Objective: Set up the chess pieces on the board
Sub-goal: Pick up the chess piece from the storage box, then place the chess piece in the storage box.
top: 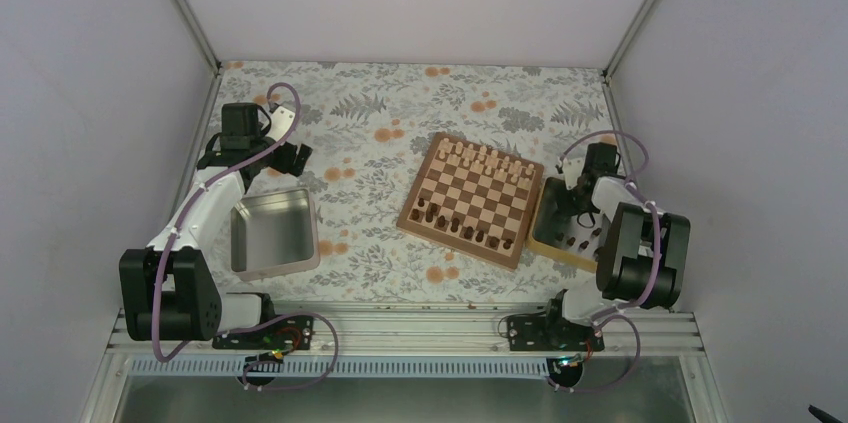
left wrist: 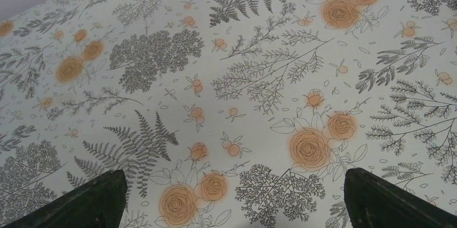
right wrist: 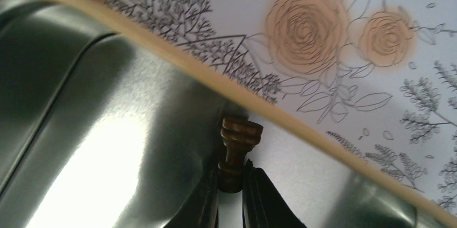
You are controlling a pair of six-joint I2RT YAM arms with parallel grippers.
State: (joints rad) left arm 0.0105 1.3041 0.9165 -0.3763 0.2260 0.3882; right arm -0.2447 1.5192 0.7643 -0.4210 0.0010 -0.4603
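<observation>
The board [top: 475,198] lies mid-table, with pale pieces along its far edge and dark chess pieces [top: 470,231] along its near edge. My right gripper [right wrist: 230,182] is shut on the stem of one dark brown chess piece [right wrist: 240,136] and holds it inside the pale-rimmed tray [right wrist: 178,61]. In the top view this gripper [top: 578,205] is over the tray [top: 546,240] to the right of the board, where a few more dark pieces [top: 582,240] lie. My left gripper [left wrist: 237,206] is open and empty above the flowered cloth, far left of the board [top: 285,158].
A grey metal tin [top: 272,233] stands near the left arm. White walls close in the table on three sides. The tray's pale rim runs close past the held piece in the right wrist view.
</observation>
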